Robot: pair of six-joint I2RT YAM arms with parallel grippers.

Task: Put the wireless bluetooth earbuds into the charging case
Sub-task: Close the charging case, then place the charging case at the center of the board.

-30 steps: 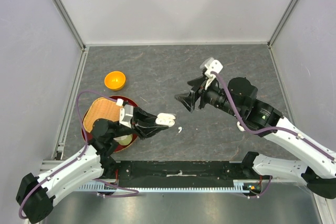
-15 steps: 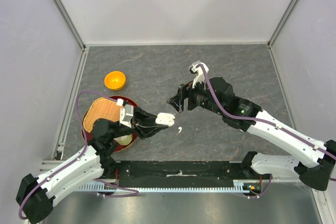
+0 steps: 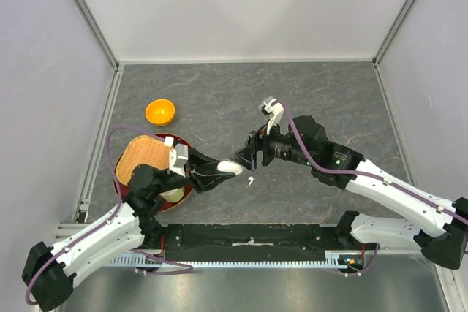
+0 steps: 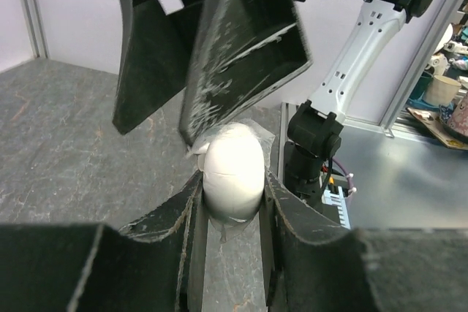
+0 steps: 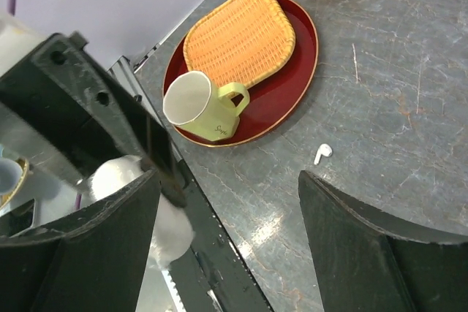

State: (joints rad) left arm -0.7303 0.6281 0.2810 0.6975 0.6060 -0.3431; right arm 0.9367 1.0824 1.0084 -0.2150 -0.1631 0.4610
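The left claw point(image 3: 223, 169) clenches the charging case point(image 4: 234, 169); the right claw point(image 3: 245, 157), spread wide, hangs at the case, an earbud point(image 5: 322, 153) on the counter point(image 3: 219, 100) beside it.

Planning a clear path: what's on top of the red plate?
A woven mat and a pale green mug sit on the plate. The mat covers much of it, so anything beneath is hidden.

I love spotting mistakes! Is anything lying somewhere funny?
Yes: one tiny white plastic earbud lies loose on the grey table, outside the white egg-shaped charging case clamped in the left gripper.
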